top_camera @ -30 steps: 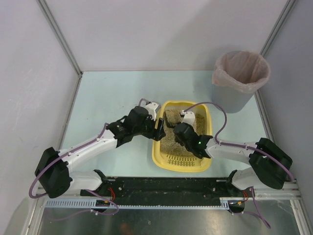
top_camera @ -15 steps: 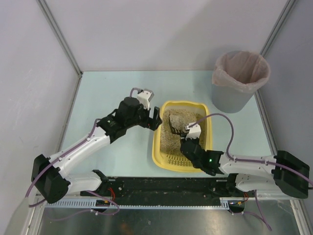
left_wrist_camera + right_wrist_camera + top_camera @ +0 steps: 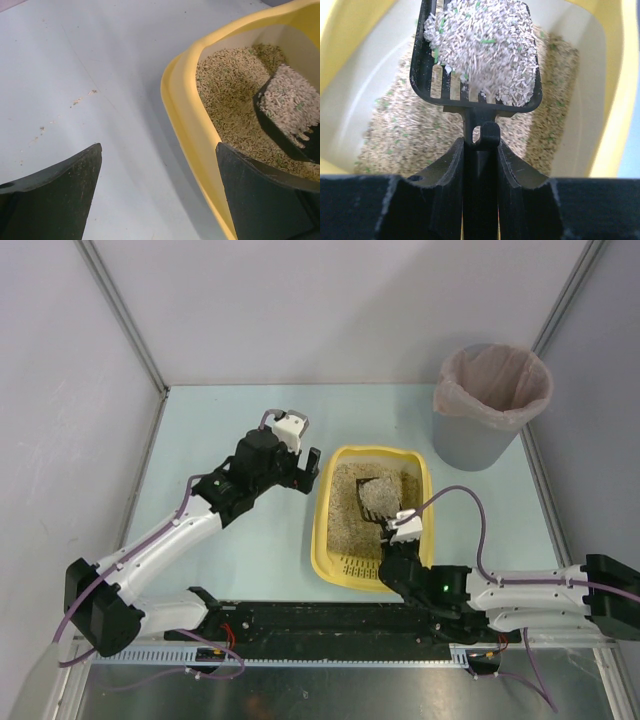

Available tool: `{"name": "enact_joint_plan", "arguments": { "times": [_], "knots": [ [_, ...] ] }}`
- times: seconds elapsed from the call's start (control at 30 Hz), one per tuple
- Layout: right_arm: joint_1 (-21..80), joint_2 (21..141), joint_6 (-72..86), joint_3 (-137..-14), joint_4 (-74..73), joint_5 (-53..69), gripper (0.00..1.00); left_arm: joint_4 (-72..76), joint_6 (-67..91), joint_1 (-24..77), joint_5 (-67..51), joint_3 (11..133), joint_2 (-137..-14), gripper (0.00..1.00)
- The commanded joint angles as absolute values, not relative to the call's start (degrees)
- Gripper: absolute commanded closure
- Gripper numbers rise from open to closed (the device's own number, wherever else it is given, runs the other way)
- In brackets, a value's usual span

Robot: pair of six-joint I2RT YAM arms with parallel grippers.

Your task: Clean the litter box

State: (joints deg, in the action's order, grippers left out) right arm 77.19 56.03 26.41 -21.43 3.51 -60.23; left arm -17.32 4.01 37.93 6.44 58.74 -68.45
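Heaped black scoop [image 3: 378, 496], seemingly just above litter box [image 3: 355, 569].

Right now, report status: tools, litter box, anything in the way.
Left tool open, empty, beside left rim of litter box. Right tool shut on scoop, loaded with clumped litter, held over the box. Nothing between scoop and bin.
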Motion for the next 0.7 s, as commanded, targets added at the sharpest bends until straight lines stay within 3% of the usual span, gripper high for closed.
{"name": "enact_joint_plan", "arguments": {
  "times": [0.0,0.1,0.2,0.33,0.43,0.57,0.67],
  "knots": [
    [77.4,54.6,33.4,-22.8,-1.1,-67.5,1.0,-16.3,1.1,37.4,8.2,59.6,-67.1,0.0],
    [79.7,56.4,24.9,-22.3,8.5,-63.8,1.0,-16.3,1.1,37.4,7.9,59.0,-67.4,0.0],
    [78.8,59.6,37.7,-25.6,-5.2,-70.6,1.0,-16.3,1.2,37.4,7.6,59.0,-67.5,0.0],
    [81.4,62.3,23.8,-25.1,9.8,-63.6,1.0,-16.3,1.0,37.3,8.0,58.5,-67.6,0.0],
    [80.1,65.0,36.6,-27.9,-3.4,-71.5,1.0,-16.3,1.0,37.4,7.8,58.4,-67.7,0.0],
    [81.8,65.1,20.3,-26.6,9.8,-66.1,1.0,-16.3,0.7,37.3,8.2,58.2,-67.8,0.0],
    [78.9,64.3,34.7,-27.7,-4.4,-71.5,1.0,-16.3,0.7,37.4,8.0,58.1,-67.5,0.0]
  ]
}}
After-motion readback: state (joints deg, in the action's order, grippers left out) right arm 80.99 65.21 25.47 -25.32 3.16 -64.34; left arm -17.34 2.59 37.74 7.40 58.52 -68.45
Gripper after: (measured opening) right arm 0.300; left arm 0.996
